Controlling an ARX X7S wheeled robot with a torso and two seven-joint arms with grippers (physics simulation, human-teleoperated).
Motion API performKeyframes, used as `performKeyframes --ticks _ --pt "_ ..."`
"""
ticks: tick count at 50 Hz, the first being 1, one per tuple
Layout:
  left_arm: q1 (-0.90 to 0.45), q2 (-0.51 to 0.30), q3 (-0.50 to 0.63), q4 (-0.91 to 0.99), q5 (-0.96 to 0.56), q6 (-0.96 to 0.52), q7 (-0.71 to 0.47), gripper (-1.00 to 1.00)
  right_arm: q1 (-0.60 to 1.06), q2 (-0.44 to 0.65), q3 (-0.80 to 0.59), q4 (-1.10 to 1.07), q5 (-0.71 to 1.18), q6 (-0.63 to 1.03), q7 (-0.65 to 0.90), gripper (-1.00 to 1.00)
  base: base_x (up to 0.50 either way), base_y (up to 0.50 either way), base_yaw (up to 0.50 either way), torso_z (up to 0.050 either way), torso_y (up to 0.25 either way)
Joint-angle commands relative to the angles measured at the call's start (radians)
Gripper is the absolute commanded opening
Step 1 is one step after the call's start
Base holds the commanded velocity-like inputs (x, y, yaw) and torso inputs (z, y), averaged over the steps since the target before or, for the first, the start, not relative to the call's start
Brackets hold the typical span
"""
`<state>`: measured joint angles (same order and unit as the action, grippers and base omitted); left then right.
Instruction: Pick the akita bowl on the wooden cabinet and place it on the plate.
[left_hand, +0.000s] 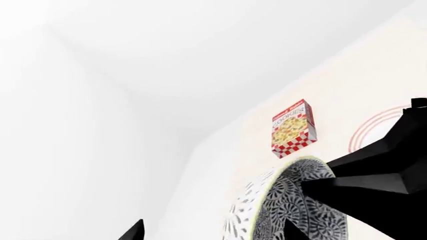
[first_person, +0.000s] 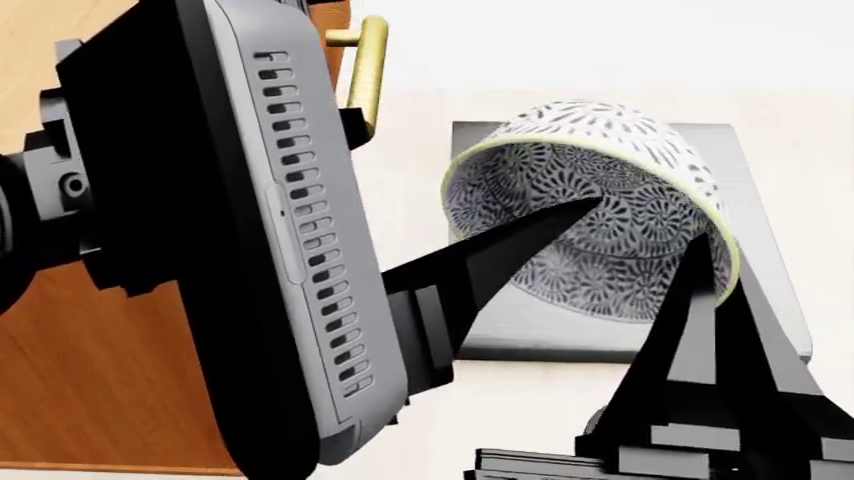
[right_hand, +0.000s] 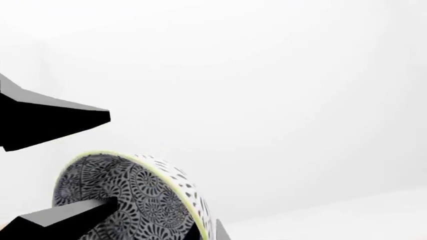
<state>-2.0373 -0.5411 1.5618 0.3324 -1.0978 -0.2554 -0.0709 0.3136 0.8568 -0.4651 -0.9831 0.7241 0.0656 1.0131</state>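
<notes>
Where the right pincer (first_person: 723, 300) comes up from the near edge of the head view, we see its two black fingers drawn narrow over the rim of the akita bowl (first_person: 601, 215), one inside the wall and one outside. The bowl hangs tilted on its side, its mouth turned toward the left pincer (left_hand: 223, 201). That one stands wide. One finger (first_person: 514, 245) points into the bowl's patterned hollow, and the other shows only as a tip, well apart from the outer wall. We cannot tell whether the inner tip touches.

Beyond the held bowl lies a grey square slab (first_person: 767, 200) on a pale cream surface. To the left pincer's side stands the wooden cabinet (first_person: 94, 370) with a brass handle (first_person: 368, 70), mostly hidden by the arm.

Farther off, a red-and-white checked box (left_hand: 292, 127) bears blurred lettering that seems to read "COOKIES". The plate (left_hand: 377, 127) beside it is cut off by the finger. White walls close the room.
</notes>
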Motion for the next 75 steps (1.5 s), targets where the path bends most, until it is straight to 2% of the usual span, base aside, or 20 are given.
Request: performKeyframes --ticks 1,26,33,34,47,61,75 --pt "0.009 -0.003 0.000 -0.008 -0.010 -0.014 -0.001 1.00 0.004 0.010 0.035 -0.014 -0.001 0.002 0.056 -1.00 0.00 0.00 0.00 0.000 0.000" --pt "0.008 -0.011 -0.016 0.002 -0.041 -0.037 -0.004 1.00 -0.068 0.043 0.122 0.028 0.026 -0.073 0.142 -1.00 0.00 0.00 0.00 0.000 0.000" --pt "0.014 -0.004 -0.019 -0.006 -0.061 -0.048 -0.005 1.00 -0.142 0.084 0.201 0.034 0.034 -0.136 0.187 -1.00 0.00 0.00 0.00 0.000 0.000" --pt "0.010 0.000 -0.023 -0.020 -0.104 -0.064 0.004 1.00 -0.154 0.092 0.213 0.033 0.034 -0.146 0.190 -1.00 0.00 0.00 0.00 0.000 0.000" --pt "0.022 0.005 -0.033 -0.039 -0.093 -0.063 -0.024 1.00 -0.230 0.119 0.284 0.038 0.034 -0.198 0.227 -1.00 0.00 0.00 0.00 0.000 0.000" --pt "0.043 0.003 -0.037 -0.050 -0.075 -0.050 -0.021 1.00 -0.427 0.195 0.478 0.046 0.080 -0.324 0.262 -1.00 0.00 0.00 0.00 0.001 0.001" --pt "0.059 -0.016 -0.043 -0.032 -0.068 -0.043 -0.034 1.00 -0.488 0.257 0.588 0.070 0.140 -0.334 0.269 -1.00 0.00 0.00 0.00 0.000 0.000"
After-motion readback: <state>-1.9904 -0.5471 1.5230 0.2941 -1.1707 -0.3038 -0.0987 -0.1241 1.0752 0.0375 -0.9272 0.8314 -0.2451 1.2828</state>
